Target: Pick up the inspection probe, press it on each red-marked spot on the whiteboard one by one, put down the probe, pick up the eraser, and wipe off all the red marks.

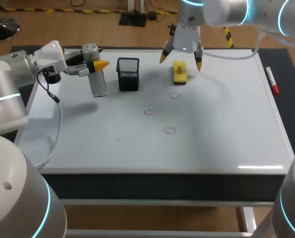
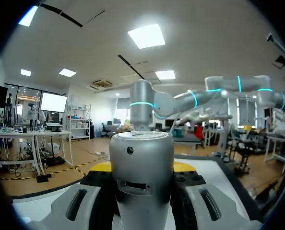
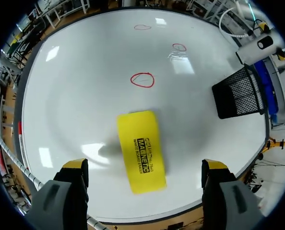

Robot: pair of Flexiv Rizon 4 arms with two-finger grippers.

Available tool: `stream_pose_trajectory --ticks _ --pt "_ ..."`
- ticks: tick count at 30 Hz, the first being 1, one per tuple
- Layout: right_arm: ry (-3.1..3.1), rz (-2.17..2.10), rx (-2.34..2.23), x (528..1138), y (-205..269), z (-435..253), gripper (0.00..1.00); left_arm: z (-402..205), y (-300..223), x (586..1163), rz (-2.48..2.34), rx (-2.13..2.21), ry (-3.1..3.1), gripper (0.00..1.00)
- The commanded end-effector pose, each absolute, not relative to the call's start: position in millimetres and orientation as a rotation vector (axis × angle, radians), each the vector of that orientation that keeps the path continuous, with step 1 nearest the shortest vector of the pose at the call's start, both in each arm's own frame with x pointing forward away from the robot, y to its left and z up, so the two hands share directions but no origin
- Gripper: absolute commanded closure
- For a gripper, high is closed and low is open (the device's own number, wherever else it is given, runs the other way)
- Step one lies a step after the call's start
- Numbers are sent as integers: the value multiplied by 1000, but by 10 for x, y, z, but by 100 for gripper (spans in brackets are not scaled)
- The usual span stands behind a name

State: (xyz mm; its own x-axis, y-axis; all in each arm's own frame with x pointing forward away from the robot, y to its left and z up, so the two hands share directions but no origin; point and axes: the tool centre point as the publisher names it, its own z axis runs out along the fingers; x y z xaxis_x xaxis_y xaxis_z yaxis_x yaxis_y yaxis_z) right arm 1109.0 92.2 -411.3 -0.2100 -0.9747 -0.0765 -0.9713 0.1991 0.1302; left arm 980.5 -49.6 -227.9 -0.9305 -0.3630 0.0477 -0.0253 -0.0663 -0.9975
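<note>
Head view, three red marks (image 1: 148, 112), one eraser (image 1: 179, 72); left jaws pinching probe (image 1: 98, 84), right spread.

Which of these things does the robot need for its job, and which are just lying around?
For the job: probe, yellow eraser, three red marks, whiteboard.
Just lying about: black mesh basket, red marker pen.
</note>
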Motion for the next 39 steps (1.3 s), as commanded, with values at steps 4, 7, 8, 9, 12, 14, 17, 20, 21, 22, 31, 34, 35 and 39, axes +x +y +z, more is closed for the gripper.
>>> stream_pose_trajectory --ticks 4,7,8,9,12,14,17,20,21,22,31,34,35,39 --pt "-2380 -205 1961 11100 894 -4185 0 -2287 -500 9809 -2097 -419 1962 100" --pt "-2374 -207 1995 11102 890 -4187 0 -2287 -500 9809 -2097 -419 1962 100" --pt "-2370 -211 2003 11102 887 -4186 0 -2287 -500 9809 -2097 -419 1962 100" --pt "-2359 -217 2015 11103 887 -4185 0 -2287 -500 9809 -2097 -419 1962 100" --pt "-2338 -223 2044 11107 877 -4192 0 -2287 -500 9809 -2097 -419 1962 100" --pt "-2328 -218 2051 11114 871 -4202 0 -2287 -500 9809 -2097 -419 1962 100" --pt "-2297 -199 2070 11100 862 -4223 0 -2287 -500 9809 -2097 -419 1962 100" --pt "-2290 -198 2066 11084 849 -4253 0 -2287 -500 9809 -2097 -419 1962 100" --pt "-2281 -195 2071 11081 844 -4264 0 -2287 -500 9809 -2097 -419 1962 100" --pt "-2274 -194 2076 11075 841 -4272 0 -2287 -500 9809 -2097 -419 1962 100" --pt "-2269 -182 2079 11045 848 -4294 4 -2287 -500 9809 -2097 -419 1962 100" --pt "-2271 -171 2084 11026 842 -4278 29 -2287 -500 9809 -2097 -419 1962 100" --pt "-2276 -168 2083 11024 838 -4270 51 -2287 -500 9809 -2097 -419 1962 100" --pt "-2294 -152 2076 11024 803 -4249 100 -2287 -500 9809 -2097 -419 1962 100"
